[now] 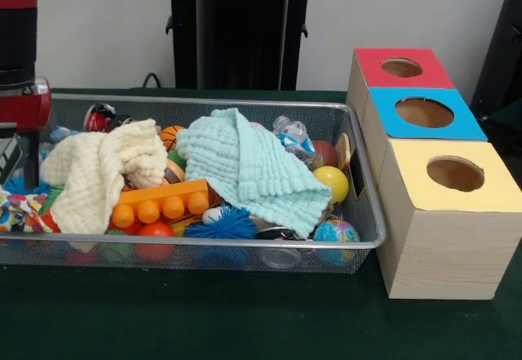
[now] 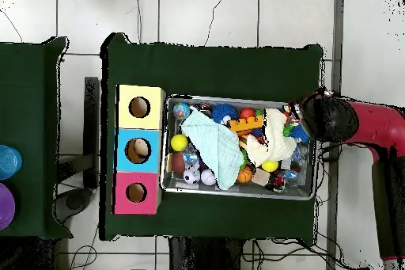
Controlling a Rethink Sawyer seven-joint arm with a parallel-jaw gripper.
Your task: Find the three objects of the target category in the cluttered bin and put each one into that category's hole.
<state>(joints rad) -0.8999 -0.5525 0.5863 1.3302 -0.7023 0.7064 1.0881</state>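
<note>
The bin [image 1: 359,246] is a silver mesh basket on the green table, also seen from above [image 2: 241,192]. One spotted ruffled fabric piece [image 1: 19,211] lies at its left end; any others are hidden under the clutter. My gripper [image 1: 29,164] hangs from the red and black arm over that end, just above and beside the fabric. From above, the arm's head [image 2: 318,116] covers the bin's right end and hides the gripper. The yellow-faced box's hole [image 1: 455,174] is outside the bin's right end and is dark and unblocked; from above it [image 2: 139,107] is on the left.
A mint-green cloth [image 1: 245,168] and a cream cloth [image 1: 98,172] cover much of the clutter. Around them lie an orange toy brick [image 1: 159,205], a yellow ball [image 1: 332,182], a globe ball [image 1: 336,233] and a blue spiky ball [image 1: 222,223]. Blue-faced [image 1: 424,113] and red-faced [image 1: 401,68] boxes stand behind the yellow one.
</note>
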